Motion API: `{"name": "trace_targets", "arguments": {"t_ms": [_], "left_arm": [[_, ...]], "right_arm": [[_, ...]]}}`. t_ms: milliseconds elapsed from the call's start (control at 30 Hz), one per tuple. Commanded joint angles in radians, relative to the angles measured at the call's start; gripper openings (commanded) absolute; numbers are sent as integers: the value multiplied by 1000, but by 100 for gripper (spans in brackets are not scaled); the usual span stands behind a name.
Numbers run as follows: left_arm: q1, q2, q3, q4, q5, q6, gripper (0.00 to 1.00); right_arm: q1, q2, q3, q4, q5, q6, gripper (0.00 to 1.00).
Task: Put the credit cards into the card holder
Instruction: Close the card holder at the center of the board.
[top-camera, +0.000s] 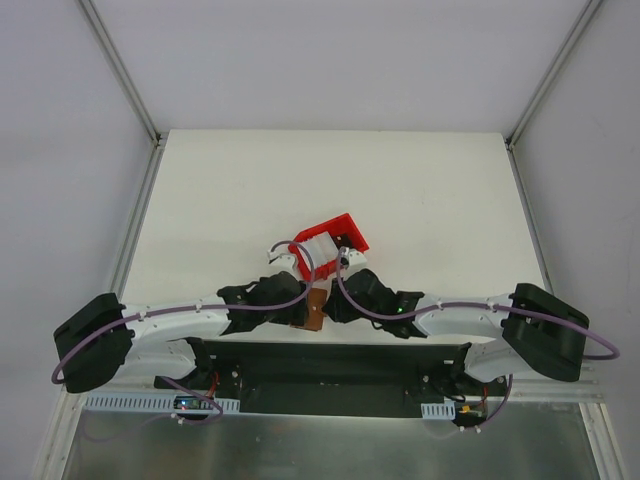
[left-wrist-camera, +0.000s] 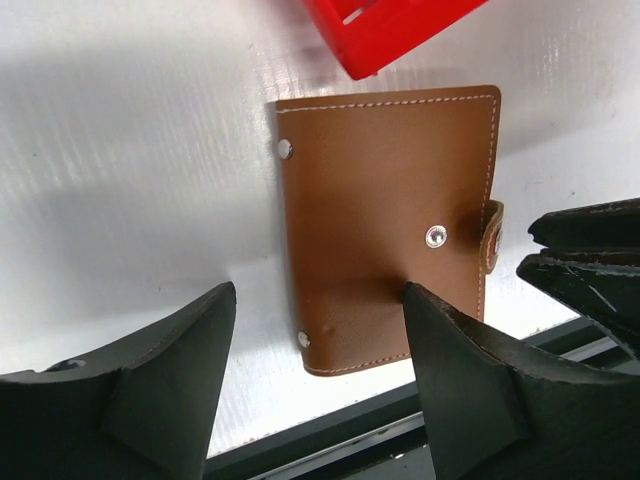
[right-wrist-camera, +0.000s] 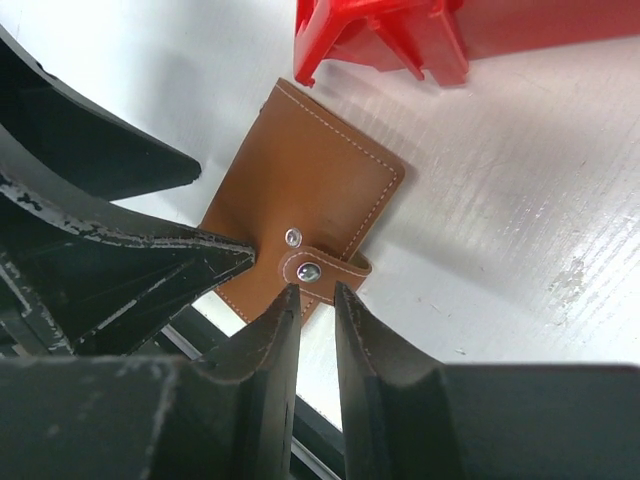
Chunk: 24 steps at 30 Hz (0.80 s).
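Left gripper (left-wrist-camera: 318, 296) stands wide over the closed brown card holder (left-wrist-camera: 390, 200) at the near edge of the tabletop (top-camera: 420, 190), 1 finger seemingly pinning it so that the narrow right gripper (right-wrist-camera: 315, 296), at the snap strap (right-wrist-camera: 335, 268), can probably fold back the undone strap, though I cannot tell whether it grips.

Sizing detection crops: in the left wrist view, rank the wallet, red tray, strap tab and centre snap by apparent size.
1. wallet
2. red tray, only a corner in view
3. strap tab
4. snap

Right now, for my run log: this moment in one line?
wallet: closed | left end effector: open, at wallet | right end effector: tips at strap, grip unclear
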Motion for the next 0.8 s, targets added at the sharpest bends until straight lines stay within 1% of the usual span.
{"name": "trace_targets", "arguments": {"t_ms": [0,133,200,433,633,700,767], "left_arm": [[6,34,-25,46,30,3,66],[6,57,-45,65,50,-8,62],[6,65,-53,70,51,-11,57],[6,71,-65,92,67,-25,46],[4,78,-65,101,82,-34,43],[3,78,-68,101,85,-42,39],[3,75,-74,101,90,-56,37]], "right_arm": [[-18,-1,17,25,10,-3,23],[-30,20,28,29,-17,-10,23],[-36,37,35,32,-31,-13,23],[-36,86,58,74,-89,0,21],[-33,114,69,88,-97,13,21],[-33,121,71,86,-94,16,21],[-32,109,66,86,-90,23,21]]}}
